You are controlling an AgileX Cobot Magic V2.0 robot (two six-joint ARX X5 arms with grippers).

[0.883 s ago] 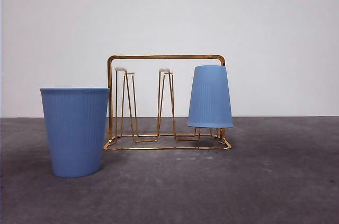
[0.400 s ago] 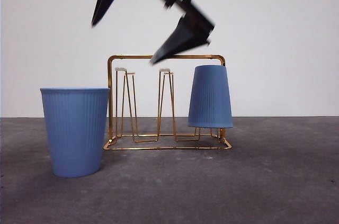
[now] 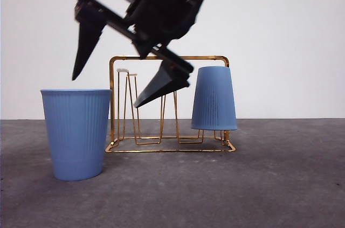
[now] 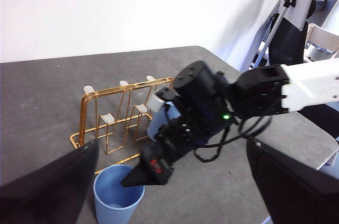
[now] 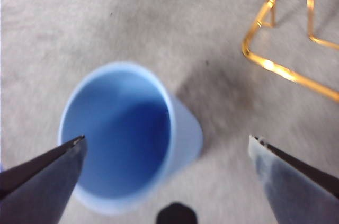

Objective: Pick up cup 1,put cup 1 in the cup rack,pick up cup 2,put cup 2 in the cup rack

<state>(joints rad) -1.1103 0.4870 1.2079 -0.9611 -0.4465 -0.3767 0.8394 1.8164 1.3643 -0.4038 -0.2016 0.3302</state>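
Worktop (image 3: 280,185): I see a dark grey surface carrying everything, with a pale wall behind its far edge

Right arm: it comes in from above in the front view, large and dark; the right gripper (image 5: 167,144) hangs over the upright cup, its fingers (image 3: 161,82) spread wide apart and holding nothing

Left arm: I have it waiting high and back; the left gripper (image 4: 169,155) has its fingers released and empty, well apart from the cups

Cup rack (image 3: 168,104): gold wire, standing near the middle of the worktop, toward the far edge

Cup 1 (image 3: 214,98): blue, upside down on the rack's end prong, so I judge this half of the task done

Cup 2 (image 3: 76,133): blue, upright on the worktop just beside the rack's other end, nearer the front edge; not yet grasped

Progress: about halfway by my reading; left are the grasp on cup 2, the lift, the turn-over and the seating on a free prong

Right wrist view only: I look straight down into cup 2 (image 5: 119,134), a finger on either side of its rim, one corner of the rack base close by

Left wrist view only: the whole right arm above cup 2, and several free pale-tipped prongs (image 4: 108,118)

Front view only: cup 1's rim hanging clear above the rack base
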